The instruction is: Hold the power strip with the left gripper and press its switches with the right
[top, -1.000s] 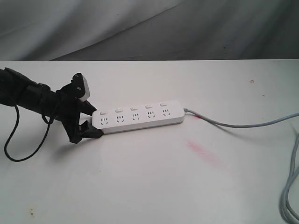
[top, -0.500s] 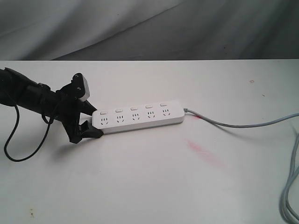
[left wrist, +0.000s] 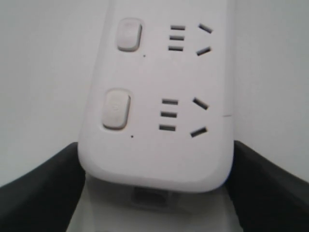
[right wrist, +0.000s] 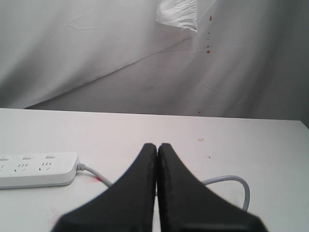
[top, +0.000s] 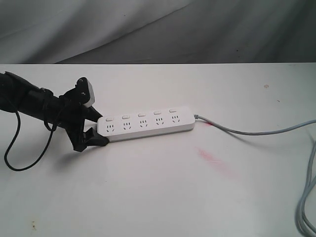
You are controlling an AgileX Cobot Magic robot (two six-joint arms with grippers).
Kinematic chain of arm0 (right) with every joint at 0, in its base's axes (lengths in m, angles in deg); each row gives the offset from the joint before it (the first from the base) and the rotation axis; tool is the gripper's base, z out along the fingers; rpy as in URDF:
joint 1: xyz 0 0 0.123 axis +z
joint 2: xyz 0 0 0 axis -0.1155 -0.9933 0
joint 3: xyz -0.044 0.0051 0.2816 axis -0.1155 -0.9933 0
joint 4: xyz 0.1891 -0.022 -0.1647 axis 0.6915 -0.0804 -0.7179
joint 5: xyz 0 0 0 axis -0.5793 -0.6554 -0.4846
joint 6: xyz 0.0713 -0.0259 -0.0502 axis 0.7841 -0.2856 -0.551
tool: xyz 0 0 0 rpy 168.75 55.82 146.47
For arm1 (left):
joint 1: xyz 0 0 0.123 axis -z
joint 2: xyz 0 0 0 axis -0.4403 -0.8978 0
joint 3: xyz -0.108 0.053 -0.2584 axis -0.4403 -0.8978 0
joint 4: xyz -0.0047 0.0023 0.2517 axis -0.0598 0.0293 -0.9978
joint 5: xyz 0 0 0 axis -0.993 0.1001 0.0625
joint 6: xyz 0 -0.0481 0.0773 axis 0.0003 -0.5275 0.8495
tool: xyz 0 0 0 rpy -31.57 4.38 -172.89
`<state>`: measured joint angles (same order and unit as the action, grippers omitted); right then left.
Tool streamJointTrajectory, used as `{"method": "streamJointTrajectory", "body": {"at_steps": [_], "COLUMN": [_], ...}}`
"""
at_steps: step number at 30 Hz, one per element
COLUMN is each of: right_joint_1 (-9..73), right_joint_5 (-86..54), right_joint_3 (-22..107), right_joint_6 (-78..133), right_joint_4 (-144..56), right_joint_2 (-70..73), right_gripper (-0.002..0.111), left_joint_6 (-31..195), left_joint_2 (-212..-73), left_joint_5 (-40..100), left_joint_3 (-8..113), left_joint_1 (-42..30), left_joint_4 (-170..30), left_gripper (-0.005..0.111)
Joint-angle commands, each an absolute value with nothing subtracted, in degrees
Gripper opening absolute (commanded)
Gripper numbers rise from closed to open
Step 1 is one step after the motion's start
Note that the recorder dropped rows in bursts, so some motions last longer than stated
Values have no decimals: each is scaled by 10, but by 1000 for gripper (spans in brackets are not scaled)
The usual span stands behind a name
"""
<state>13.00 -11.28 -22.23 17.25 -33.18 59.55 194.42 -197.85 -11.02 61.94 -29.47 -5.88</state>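
The white power strip [top: 145,123] lies on the white table with its grey cord [top: 247,132] running off to the right. Its small white switches [top: 141,115] sit in a row above the sockets. My left gripper [top: 94,129] is shut on the strip's left end, one black finger on each long side. In the left wrist view the strip [left wrist: 159,159] fills the space between the fingers [left wrist: 34,193], and two switches [left wrist: 116,108] show. My right gripper [right wrist: 157,146] is shut and empty; it hangs above the table to the right of the strip [right wrist: 38,170] and is out of the exterior view.
A pink smear [top: 215,160] marks the table in front of the strip's right end. The cord loops round at the table's right edge [top: 308,197]. A thin black cable [top: 19,148] hangs from the left arm. Grey cloth [top: 158,29] forms the backdrop.
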Motion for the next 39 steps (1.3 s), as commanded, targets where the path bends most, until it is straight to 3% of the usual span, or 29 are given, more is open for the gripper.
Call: {"method": "streamJointTrajectory", "body": {"at_steps": [1, 12, 16, 22, 34, 39], "right_joint_1": [127, 127, 127, 127, 127, 129], "right_joint_5": [-109, -114, -188, -337, -346, -378], "right_joint_3": [-224, -224, -216, -119, 64, 126], "right_joint_6": [173, 173, 173, 173, 179, 286], "right_joint_4": [-329, -329, -337, -344, -390, -390], "right_joint_2": [596, 596, 596, 596, 482, 394], "right_gripper": [0, 0, 0, 0, 0, 0], "left_joint_6": [1948, 1948, 1948, 1948, 1948, 1948], "left_joint_2": [-1983, -1983, -1983, -1983, -1983, -1983], "left_joint_5": [-105, -105, -105, -105, -105, -105], "left_joint_3": [620, 620, 620, 620, 620, 620], "left_joint_1": [-295, -295, -295, -295, -295, -295], "left_joint_4": [-70, -70, -70, -70, -70, -70], "left_gripper": [58, 58, 58, 58, 58, 58]}}
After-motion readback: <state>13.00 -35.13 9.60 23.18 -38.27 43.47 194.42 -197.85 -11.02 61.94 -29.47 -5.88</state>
